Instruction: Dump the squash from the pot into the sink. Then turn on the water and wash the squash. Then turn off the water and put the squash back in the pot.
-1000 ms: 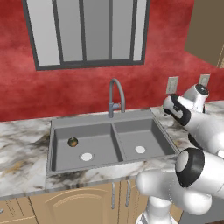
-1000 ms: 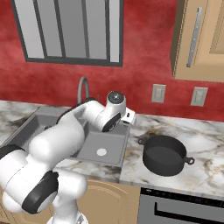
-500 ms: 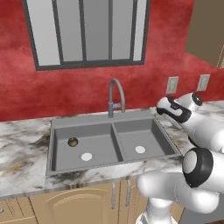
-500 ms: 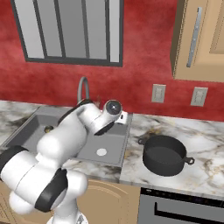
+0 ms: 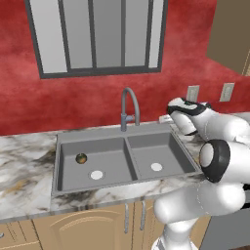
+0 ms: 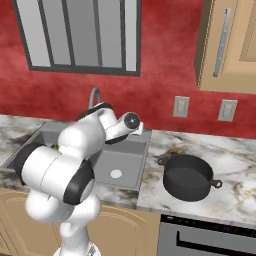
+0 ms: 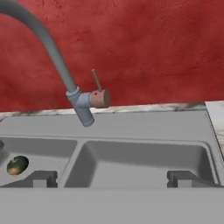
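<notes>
Squash (image 5: 81,158) lying in left basin of sink (image 5: 128,140), near white drain. Pot (image 6: 188,177) standing on counter (image 6: 235,150) right of sink. Gripper (image 7: 112,178) spread wide with nothing held, aimed at faucet (image 7: 83,98)

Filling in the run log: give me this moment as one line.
squash: in left basin of sink | pot: empty, on counter | gripper: open, facing faucet handle | water: off

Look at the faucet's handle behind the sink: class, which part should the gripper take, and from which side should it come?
Probably the thin lever rod standing up from the round knob on the side of the faucet. The open gripper already faces it across the sink, so come from the front, one finger on each side of the rod; the knob looks broader and harder to pinch.
</notes>
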